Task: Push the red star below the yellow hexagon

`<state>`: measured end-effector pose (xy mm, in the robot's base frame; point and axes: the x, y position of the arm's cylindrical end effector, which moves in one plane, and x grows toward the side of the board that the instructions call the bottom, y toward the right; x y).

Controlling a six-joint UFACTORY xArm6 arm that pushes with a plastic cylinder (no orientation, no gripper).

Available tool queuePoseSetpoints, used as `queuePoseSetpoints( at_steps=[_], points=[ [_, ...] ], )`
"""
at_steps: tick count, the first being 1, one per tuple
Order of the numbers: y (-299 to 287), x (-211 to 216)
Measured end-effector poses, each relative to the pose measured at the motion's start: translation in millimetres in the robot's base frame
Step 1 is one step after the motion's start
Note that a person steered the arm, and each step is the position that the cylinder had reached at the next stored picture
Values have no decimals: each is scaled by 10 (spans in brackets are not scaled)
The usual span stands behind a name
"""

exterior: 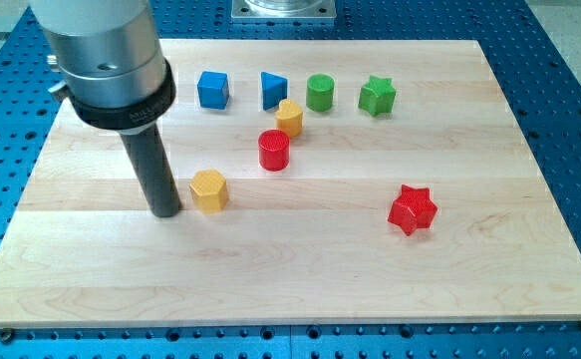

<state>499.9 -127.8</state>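
The red star (pixel 412 209) lies on the wooden board at the view's right of centre. The yellow hexagon (pixel 209 190) lies left of centre, far to the left of the star and slightly higher. My tip (pixel 165 212) rests on the board just left of the yellow hexagon, a small gap apart from it. The rod rises from there to the grey arm body at the view's top left.
A red cylinder (pixel 273 151) and a small yellow block (pixel 290 118) sit above the hexagon's right. Along the top stand a blue cube (pixel 212 89), a blue triangle (pixel 273 90), a green cylinder (pixel 320 93) and a green star (pixel 377 96). The board (pixel 300 279) lies on a blue perforated table.
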Motion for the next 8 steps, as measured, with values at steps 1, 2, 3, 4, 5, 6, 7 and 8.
queuePoseSetpoints(
  at_steps=[1, 2, 3, 4, 5, 6, 7, 8],
  points=[
    [125, -72],
    [485, -73],
    [792, -73],
    [774, 109],
    [1197, 778],
    [2272, 920],
    [3399, 756],
    [3833, 289]
  ],
)
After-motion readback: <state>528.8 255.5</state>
